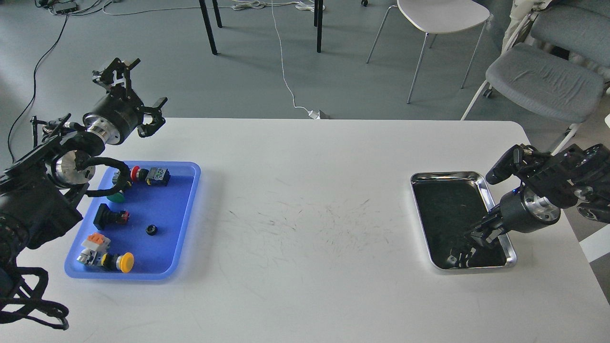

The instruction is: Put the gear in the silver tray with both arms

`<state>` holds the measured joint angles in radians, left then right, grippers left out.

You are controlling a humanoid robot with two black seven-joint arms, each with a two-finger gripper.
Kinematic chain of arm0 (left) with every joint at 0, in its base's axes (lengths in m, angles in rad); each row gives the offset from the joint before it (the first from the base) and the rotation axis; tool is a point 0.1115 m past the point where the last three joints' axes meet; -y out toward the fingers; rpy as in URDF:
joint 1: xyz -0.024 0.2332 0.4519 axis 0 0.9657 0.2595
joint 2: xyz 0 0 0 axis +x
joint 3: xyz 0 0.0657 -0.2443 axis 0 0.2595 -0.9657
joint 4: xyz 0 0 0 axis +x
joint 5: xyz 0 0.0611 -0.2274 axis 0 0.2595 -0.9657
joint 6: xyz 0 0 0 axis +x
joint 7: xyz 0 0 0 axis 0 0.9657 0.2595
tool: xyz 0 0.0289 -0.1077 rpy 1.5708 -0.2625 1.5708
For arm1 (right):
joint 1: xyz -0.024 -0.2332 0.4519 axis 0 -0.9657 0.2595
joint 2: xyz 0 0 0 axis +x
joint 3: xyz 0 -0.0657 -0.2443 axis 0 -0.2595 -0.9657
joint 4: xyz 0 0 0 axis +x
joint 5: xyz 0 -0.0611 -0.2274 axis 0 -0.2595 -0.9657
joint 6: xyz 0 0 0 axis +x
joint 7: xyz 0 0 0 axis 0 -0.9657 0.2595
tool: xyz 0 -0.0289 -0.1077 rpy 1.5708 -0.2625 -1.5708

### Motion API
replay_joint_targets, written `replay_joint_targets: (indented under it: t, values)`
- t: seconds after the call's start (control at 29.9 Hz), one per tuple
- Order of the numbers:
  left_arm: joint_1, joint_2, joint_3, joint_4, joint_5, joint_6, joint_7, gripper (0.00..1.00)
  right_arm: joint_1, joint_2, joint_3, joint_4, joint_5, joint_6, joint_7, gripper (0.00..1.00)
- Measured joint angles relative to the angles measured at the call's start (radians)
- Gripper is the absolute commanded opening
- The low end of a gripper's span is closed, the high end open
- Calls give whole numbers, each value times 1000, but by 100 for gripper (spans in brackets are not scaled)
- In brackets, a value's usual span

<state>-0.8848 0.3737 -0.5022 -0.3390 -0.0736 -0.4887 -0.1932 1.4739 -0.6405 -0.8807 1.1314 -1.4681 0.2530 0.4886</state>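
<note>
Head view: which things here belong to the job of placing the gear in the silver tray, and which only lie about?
For the job:
- silver tray, holding no parts
- small black gear in the blue tray
- left pincer, open
- right pincer, over the silver tray

Lying about:
- yellow push button
- green push button
- red push button
- chairs

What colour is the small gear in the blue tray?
Black gear, clearest in the head view.

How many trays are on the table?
2. The blue tray sits on the left with the parts in it. The silver tray sits on the right, under the right hand.
</note>
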Motion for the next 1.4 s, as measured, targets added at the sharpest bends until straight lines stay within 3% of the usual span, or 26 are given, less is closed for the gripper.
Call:
replay_joint_targets:
  t: [0.47,0.64,0.94,1.24,1.3,1.4]
  values:
    - [6,4,-1,0,0,0,-1,99,-31,47,26,-59,3,-6,0,7]
    - [6,7,0,0,1,0,-1,99,-43,48,46,-64,3,-6,0,15]
    - [6,8,0,0,5,0,-2,99,-39,48,61,-64,5,-6,0,40]
    - [6,7,1,0,7,0,-2,99,-44,47,86,-61,8,-6,0,47]
    - [6,6,1,0,7,0,-2,99,-44,47,87,-63,9,-6,0,57]
    - [7,5,3,0,9,0,-2,99,-42,37,104,-69,23,-7,0,61]
